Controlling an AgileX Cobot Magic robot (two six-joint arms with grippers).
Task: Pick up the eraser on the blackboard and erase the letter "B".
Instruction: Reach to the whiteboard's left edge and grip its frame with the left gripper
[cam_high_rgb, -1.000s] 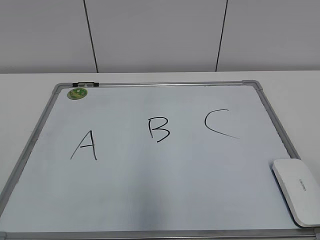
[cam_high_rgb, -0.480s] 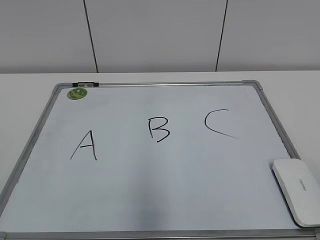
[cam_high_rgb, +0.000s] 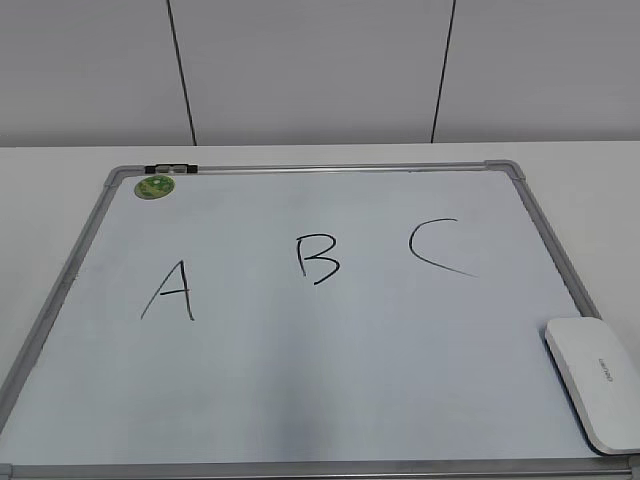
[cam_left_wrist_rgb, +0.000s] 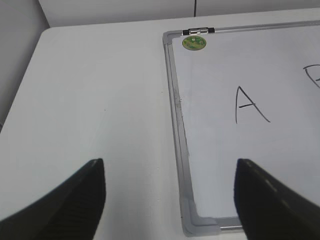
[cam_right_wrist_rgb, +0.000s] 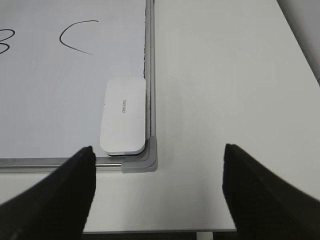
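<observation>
a: where is the eraser (cam_high_rgb: 595, 383) lying?

b: it is sitting flat in the near right corner of the whiteboard (cam_high_rgb: 330, 400), long side running along the right frame rail. in the right wrist view the eraser (cam_right_wrist_rgb: 123, 115) is touching, or almost touching, that rail, with its near end just short of the grey corner piece (cam_right_wrist_rgb: 146, 161).

a: and the right gripper (cam_right_wrist_rgb: 157, 192)?

b: it is hanging over the near edge of the board with its two dark fingers spread wide and holding nothing. the left finger (cam_right_wrist_rgb: 55, 197) is showing over the bottom frame, the right finger (cam_right_wrist_rgb: 270, 192) over the bare white table (cam_right_wrist_rgb: 225, 75). the eraser is lying ahead of the gap, nearer the left finger, apart from both.

a: what about the letter "b" (cam_high_rgb: 318, 259)?

b: it is standing whole in the middle of the board, between the letter "a" (cam_high_rgb: 170, 291) and the letter "c" (cam_high_rgb: 438, 247), well apart from the eraser.

a: and the other arm?

b: the left gripper (cam_left_wrist_rgb: 170, 200) is also gaping wide and gripping nothing, hovering over the board's near left corner. a round green magnet (cam_left_wrist_rgb: 194, 43) is sitting at the far left corner, beside a small black clip (cam_left_wrist_rgb: 200, 31) on the top rail.
</observation>
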